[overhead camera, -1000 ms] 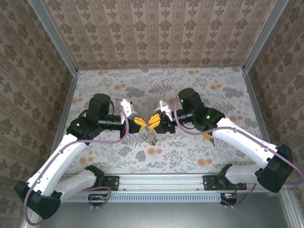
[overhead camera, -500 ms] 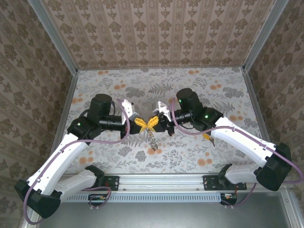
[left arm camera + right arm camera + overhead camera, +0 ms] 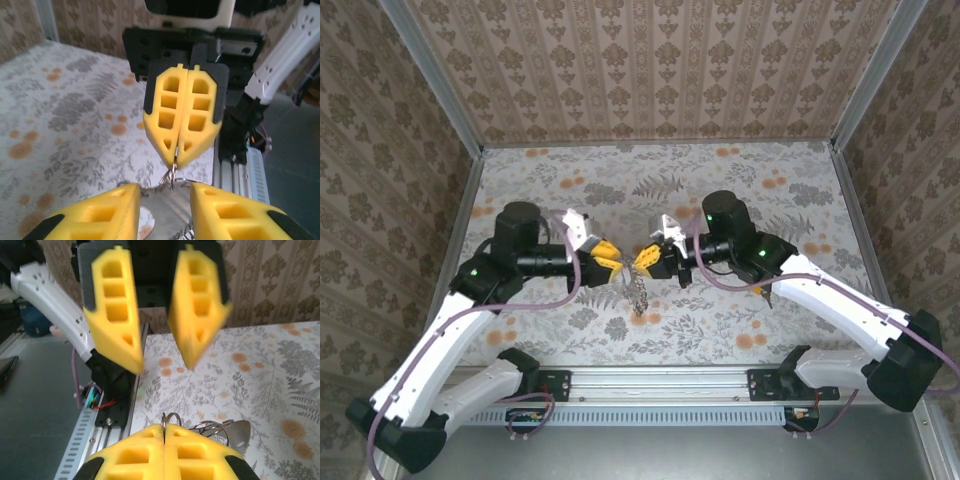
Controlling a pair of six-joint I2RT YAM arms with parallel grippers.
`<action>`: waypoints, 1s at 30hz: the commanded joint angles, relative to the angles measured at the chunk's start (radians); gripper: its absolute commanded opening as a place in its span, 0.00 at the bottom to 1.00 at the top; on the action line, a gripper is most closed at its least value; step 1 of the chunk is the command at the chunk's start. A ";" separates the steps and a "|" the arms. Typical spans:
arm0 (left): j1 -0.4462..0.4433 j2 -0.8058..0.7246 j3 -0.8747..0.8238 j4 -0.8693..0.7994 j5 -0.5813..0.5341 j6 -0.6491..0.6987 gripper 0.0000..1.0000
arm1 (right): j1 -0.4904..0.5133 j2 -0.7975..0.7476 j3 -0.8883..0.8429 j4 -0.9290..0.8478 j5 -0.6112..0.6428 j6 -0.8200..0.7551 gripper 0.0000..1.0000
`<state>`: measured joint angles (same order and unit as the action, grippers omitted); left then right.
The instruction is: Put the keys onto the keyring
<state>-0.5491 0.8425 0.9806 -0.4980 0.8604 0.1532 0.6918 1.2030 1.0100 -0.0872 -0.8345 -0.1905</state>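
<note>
Since a second ago the left arm has moved only slightly. Its left hand (image 3: 612, 258), which then met the other hand tip to tip, now stands just off it with its yellow fingers apart. The right hand (image 3: 642, 262) has kept its place near the middle of the counter with its fingers pressed together, clamped on the keyring (image 3: 638, 290). In the left wrist view the closed yellow tips pinch a thin metal ring at the top of the keyring. The rest of it hangs below them as a short chain-like strand, toward the counter's near edge. The strand hangs longer than the bunched shape seen a second ago. In the right wrist view more wire loops and a flat silver piece (image 3: 241, 430) show just past that hand's closed fingers, with the left hand's parted fingers facing them from beyond. A small orange-headed key (image 3: 760, 291) lies on the counter against the right arm's white forearm, toward the right edge and well apart from the keyring.
</note>
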 commanded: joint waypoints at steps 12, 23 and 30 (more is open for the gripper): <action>0.037 -0.038 -0.099 0.335 0.197 -0.247 0.16 | -0.034 -0.067 -0.049 0.348 -0.145 0.205 0.00; 0.010 -0.018 -0.102 0.410 0.219 -0.281 0.12 | -0.032 -0.064 -0.056 0.498 -0.173 0.288 0.00; 0.000 0.013 -0.104 0.490 0.185 -0.288 0.12 | -0.028 -0.064 -0.048 0.466 -0.196 0.276 0.00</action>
<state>-0.5430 0.8444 0.8742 -0.0868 1.0489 -0.1139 0.6590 1.1561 0.9592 0.3447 -0.9867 0.0830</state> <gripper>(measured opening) 0.121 0.066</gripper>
